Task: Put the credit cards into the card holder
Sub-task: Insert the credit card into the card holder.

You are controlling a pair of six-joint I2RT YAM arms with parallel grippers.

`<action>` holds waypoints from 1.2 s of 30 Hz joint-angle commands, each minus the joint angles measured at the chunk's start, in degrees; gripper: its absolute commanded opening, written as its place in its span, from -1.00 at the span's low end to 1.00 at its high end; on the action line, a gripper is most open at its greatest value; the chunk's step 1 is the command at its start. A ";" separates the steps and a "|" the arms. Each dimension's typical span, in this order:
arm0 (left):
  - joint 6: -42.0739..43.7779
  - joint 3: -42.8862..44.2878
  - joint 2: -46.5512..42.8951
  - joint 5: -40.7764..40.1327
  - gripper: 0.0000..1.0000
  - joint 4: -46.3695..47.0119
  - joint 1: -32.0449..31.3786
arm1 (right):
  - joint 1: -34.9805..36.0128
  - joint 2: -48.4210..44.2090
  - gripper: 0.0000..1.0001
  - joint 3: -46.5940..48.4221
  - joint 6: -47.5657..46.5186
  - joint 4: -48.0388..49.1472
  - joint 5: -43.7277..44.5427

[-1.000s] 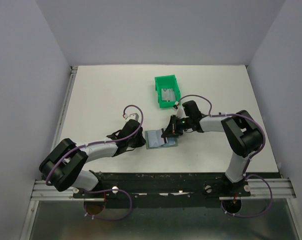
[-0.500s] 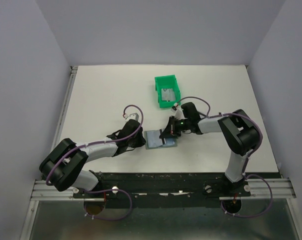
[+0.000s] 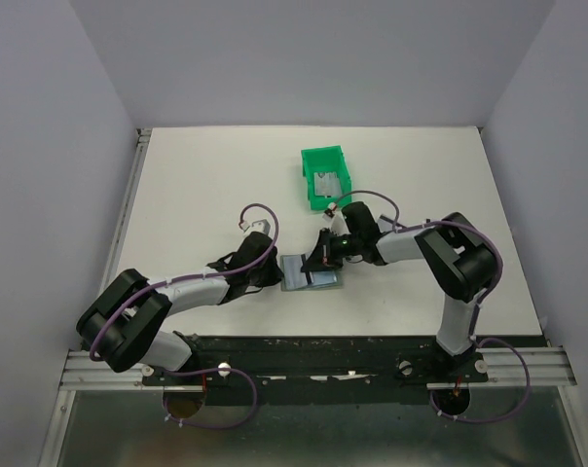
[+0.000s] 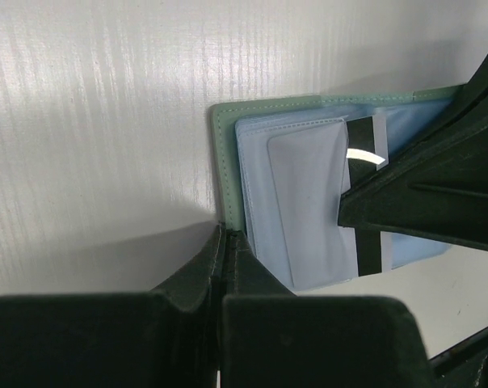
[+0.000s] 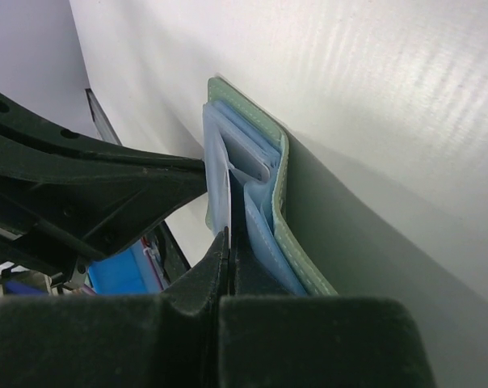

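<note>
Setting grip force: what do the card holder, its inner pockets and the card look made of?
The card holder: matte grey-green, stitched edge, probably faux leather. Its pockets: pale blue, slightly glossy, flexible, likely vinyl. The credit card: thin stiff plastic, it seems; its black stripe catches glare.

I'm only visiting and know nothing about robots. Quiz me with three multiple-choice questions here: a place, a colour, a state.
1. Relative to the card holder, the green bin stands: A. farther back B. nearer the front C. on top of it
2. The holder's inside pockets are: A. red B. pale blue C. yellow
3. The right gripper is: A. wide open B. out of sight C. shut on a credit card
Answers: A, the top view shows it beyond the holder; B, seen from the left wrist; C, it pinches the striped card.
</note>
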 commanded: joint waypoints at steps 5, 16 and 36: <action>0.57 -0.71 1.78 1.88 -1.00 -0.68 0.02 | 3.85 -0.11 -0.67 2.63 -2.81 -7.11 4.76; 0.66 -1.33 1.25 1.97 -1.00 -0.25 0.02 | 3.85 -7.85 0.02 10.45 -13.90 -33.39 18.74; 0.83 -1.42 1.69 2.41 -1.00 0.19 -0.07 | 4.12 -6.97 -0.42 12.83 -14.26 -36.57 22.18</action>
